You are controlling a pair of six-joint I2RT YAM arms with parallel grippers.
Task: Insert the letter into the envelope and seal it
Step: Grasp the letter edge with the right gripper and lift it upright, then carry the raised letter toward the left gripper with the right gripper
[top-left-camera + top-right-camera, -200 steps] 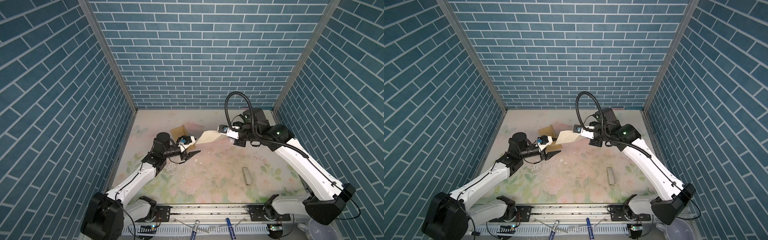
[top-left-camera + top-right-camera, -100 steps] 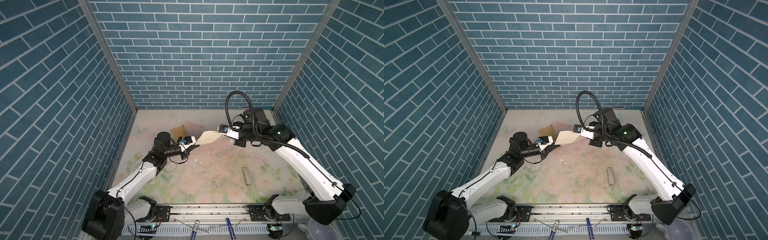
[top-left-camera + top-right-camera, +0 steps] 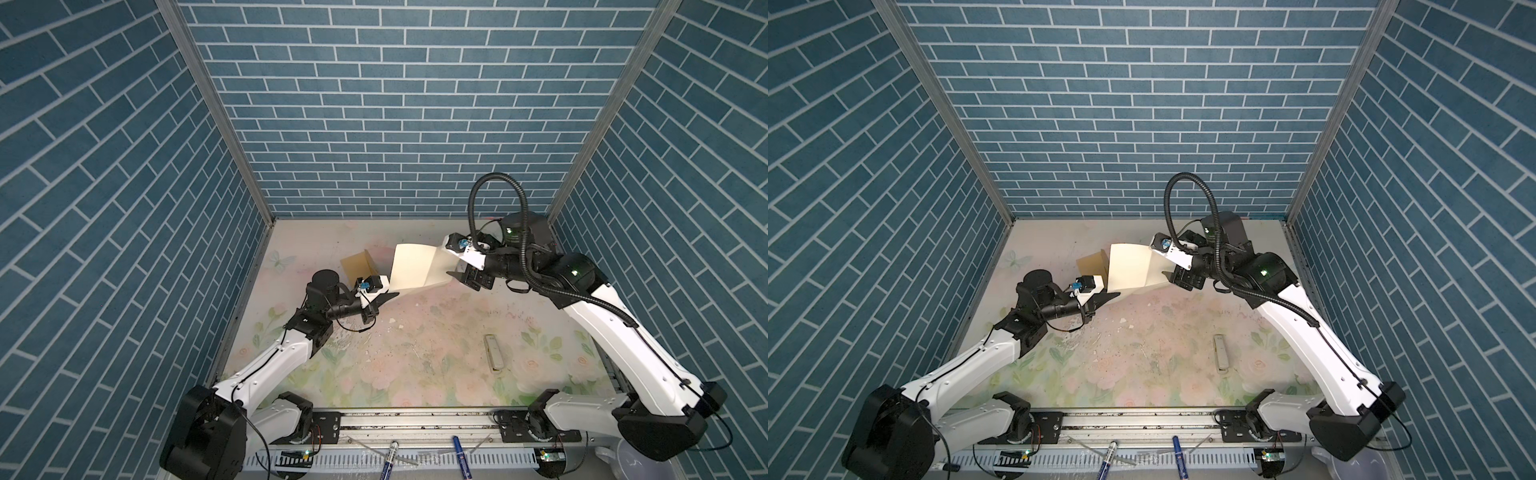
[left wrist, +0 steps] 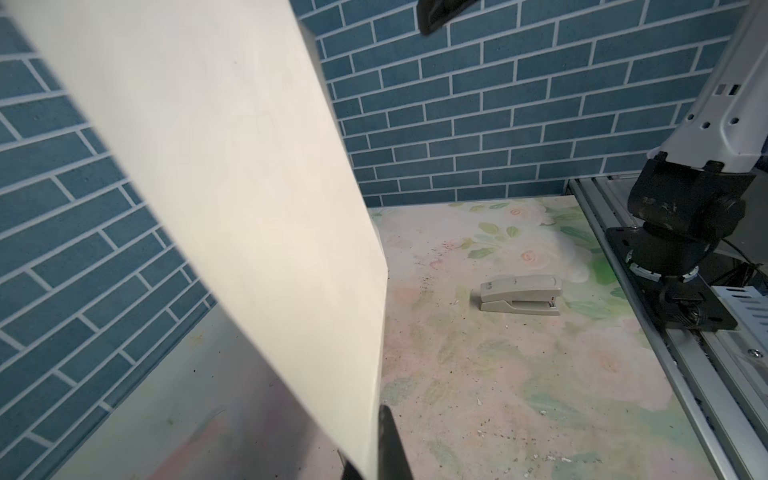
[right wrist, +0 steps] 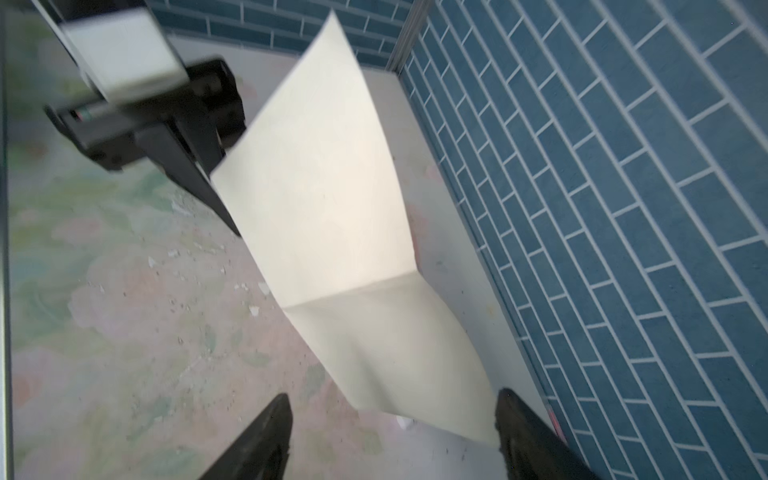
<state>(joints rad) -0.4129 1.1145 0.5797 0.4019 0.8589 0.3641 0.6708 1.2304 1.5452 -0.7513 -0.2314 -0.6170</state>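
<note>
- The letter (image 3: 415,266), a thin cream paper sheet with a fold line across its middle, hangs up in the air over the far part of the table, between the two arms
- The left gripper (image 3: 390,296) is closed tight and pinches one low corner of the letter
- The right gripper (image 5: 392,397) has its two black fingers (image 5: 266,436) spread wide apart; the other end of the letter hangs between them, very close to one finger, and I cannot tell if it touches
- The envelope (image 3: 356,268), a mustard-brown paper one, sits on the table just behind the left gripper, partly hidden by the letter
- A small pale grey stapler (image 3: 493,353) lies well apart, on the flowery table mat (image 3: 415,374), nearer the right arm
</note>
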